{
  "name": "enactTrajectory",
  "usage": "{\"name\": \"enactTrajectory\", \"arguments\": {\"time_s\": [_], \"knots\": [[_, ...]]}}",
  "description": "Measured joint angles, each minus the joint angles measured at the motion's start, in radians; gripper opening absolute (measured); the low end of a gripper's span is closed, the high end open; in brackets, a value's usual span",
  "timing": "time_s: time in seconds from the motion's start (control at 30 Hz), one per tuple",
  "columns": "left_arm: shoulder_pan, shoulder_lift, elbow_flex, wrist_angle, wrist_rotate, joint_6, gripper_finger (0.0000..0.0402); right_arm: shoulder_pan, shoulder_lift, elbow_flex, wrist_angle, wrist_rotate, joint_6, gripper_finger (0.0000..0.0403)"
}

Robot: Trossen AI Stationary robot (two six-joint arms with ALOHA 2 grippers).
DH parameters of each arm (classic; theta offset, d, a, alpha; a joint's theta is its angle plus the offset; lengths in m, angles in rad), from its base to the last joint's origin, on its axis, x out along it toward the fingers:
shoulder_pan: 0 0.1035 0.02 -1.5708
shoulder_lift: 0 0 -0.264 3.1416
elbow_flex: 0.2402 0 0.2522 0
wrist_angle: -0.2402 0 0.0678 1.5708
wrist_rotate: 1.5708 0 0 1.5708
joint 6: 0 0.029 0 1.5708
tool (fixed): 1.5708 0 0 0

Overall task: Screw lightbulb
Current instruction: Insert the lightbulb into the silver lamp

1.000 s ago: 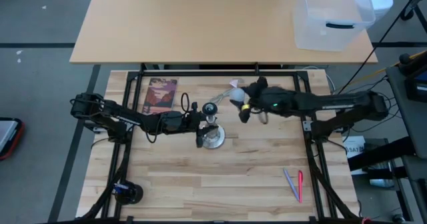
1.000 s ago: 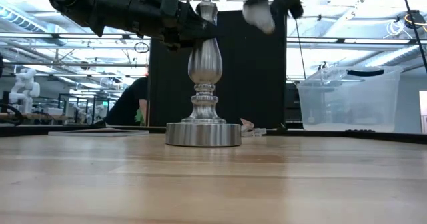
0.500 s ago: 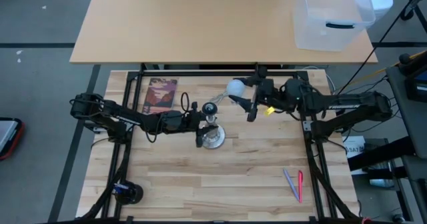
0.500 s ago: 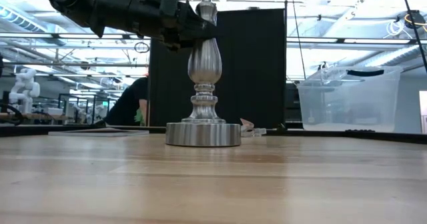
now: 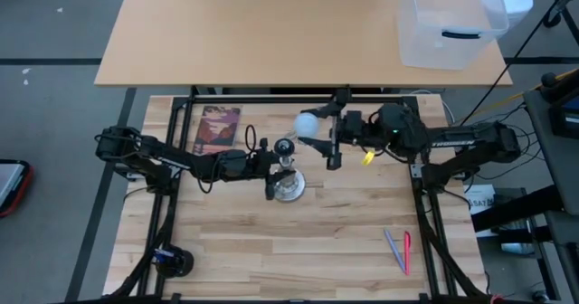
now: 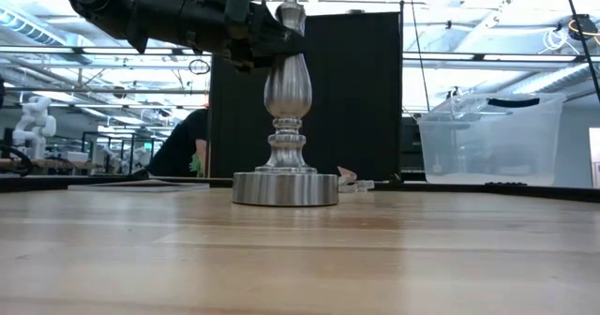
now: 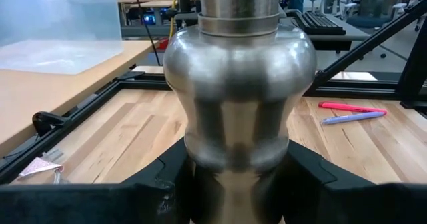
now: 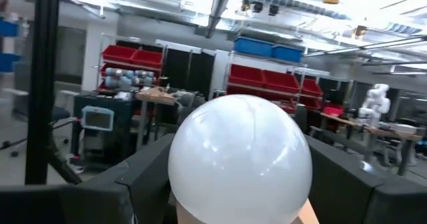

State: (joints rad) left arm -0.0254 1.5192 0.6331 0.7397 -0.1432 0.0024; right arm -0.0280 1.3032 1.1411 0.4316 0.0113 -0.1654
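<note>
Above the desk [image 5: 235, 241], our left pincer [image 5: 271, 168] clamps the silver lamp stand [image 5: 289, 187] to steady it, while our right pincer [image 5: 318, 135] holds the lightbulb [image 5: 308, 123] aloft, globe forward, just beside the socket [image 5: 285, 147], ready for threading.
</note>
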Motion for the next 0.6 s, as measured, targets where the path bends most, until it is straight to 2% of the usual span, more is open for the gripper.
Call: {"name": "enactTrajectory", "arguments": {"time_s": [0.3, 0.6], "knots": [[0.0, 0.0, 0.0, 0.0, 0.002, 0.001, 0.0158, 0.003, 0.141, 0.181, -0.115, -0.05, -0.04, 0.0277], [0.0, 0.0, 0.001, -0.005, 0.002, 0.0, 0.0158, 0.004, 0.197, 0.206, -0.103, -0.07, -0.104, 0.0277]]}}
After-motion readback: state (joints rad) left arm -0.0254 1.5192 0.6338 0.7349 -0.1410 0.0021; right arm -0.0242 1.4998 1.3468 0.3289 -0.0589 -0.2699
